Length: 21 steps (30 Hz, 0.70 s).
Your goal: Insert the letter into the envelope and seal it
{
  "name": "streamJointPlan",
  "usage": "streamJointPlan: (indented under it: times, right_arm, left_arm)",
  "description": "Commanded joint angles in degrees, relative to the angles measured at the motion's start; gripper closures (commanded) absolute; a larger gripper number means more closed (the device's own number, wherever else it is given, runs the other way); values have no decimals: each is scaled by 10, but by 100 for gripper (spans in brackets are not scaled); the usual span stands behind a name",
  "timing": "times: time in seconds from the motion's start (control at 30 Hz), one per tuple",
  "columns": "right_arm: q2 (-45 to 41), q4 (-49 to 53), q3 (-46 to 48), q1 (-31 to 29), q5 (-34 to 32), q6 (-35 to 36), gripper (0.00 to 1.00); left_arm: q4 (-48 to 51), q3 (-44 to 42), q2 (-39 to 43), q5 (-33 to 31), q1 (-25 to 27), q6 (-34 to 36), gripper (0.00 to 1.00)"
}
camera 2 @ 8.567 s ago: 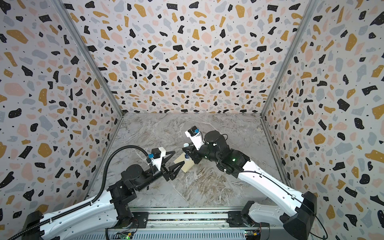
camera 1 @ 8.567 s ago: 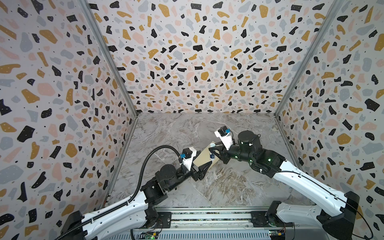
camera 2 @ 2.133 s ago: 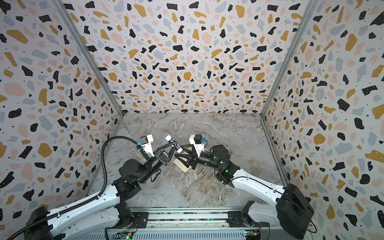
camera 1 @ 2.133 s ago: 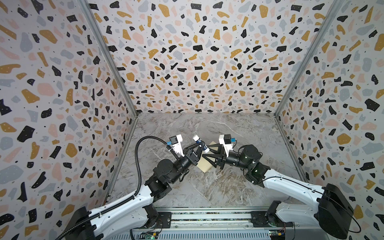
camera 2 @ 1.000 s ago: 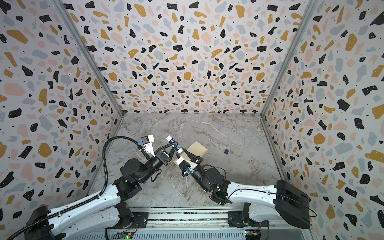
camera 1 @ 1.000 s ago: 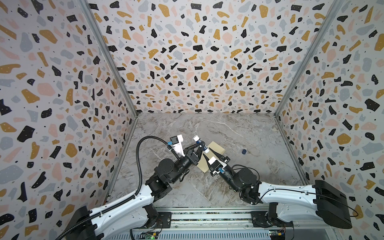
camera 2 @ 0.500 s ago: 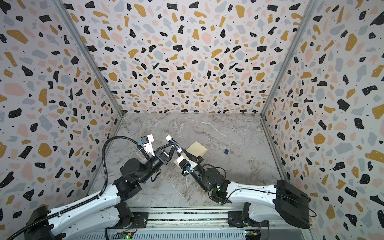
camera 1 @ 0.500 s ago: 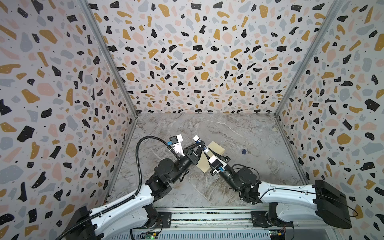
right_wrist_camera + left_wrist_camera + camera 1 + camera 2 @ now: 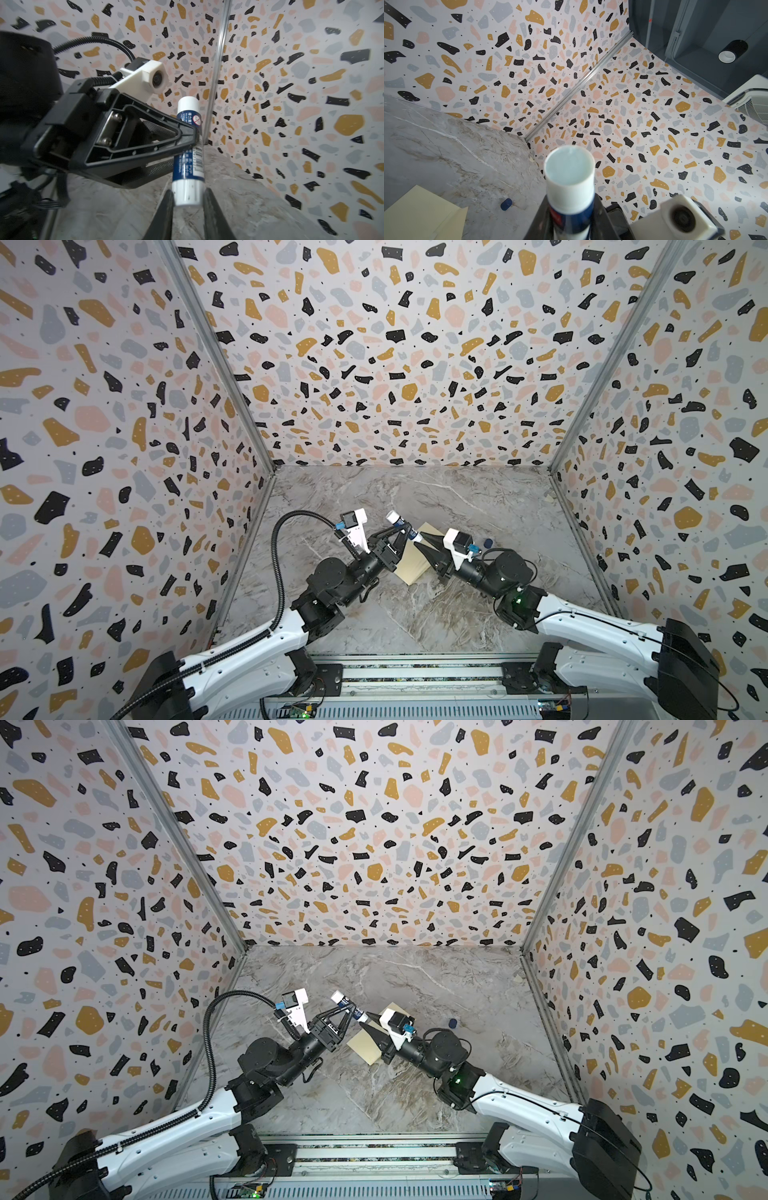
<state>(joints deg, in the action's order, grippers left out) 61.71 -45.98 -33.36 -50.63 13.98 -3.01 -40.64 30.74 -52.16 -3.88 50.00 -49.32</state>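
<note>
My left gripper [image 9: 400, 531] is shut on a blue and white glue stick [image 9: 404, 526], held tilted above the table; the stick's open white end [image 9: 569, 166] faces the left wrist camera. My right gripper [image 9: 188, 199] meets it from the right, and its fingers press both sides of the stick's other white end [image 9: 187, 194]. The envelope [image 9: 413, 562], pale cream-yellow, lies flat on the marble table under both grippers and also shows in the left wrist view [image 9: 415, 212]. The letter is out of view.
A small dark blue cap [image 9: 489, 542] lies on the table right of the right wrist, also seen in the left wrist view [image 9: 506, 204]. Patterned walls close the marble table [image 9: 415, 497] on three sides. A rail [image 9: 415, 672] runs along the front.
The right gripper's jaws have closed in on the glue stick's end, and the right gripper has barely shifted. The left gripper now holds the stick.
</note>
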Motion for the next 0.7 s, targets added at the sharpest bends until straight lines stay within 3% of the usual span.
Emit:
streamJointPlan:
  times: [0.0,0.07,0.17,0.5,0.6,0.67]
  right_arm:
    - [-9,11,-45,53,190,-163,81]
    - [1,11,-56,69,241,-206,80]
    - [10,-12,-57,77,265,-253,80]
    - [26,-9,-63,78,272,-269,73]
    - [14,12,-62,76,245,-233,61]
    - [-6,44,-61,66,191,-186,53]
  left_arm:
    - [-40,5,1,26,2,33,100]
    - [-46,4,0,32,2,38,100]
    - [-52,4,-2,33,2,39,100]
    - [-48,3,-5,30,2,39,100]
    - [-42,4,-2,20,2,34,100]
    - [-32,5,0,10,3,30,100]
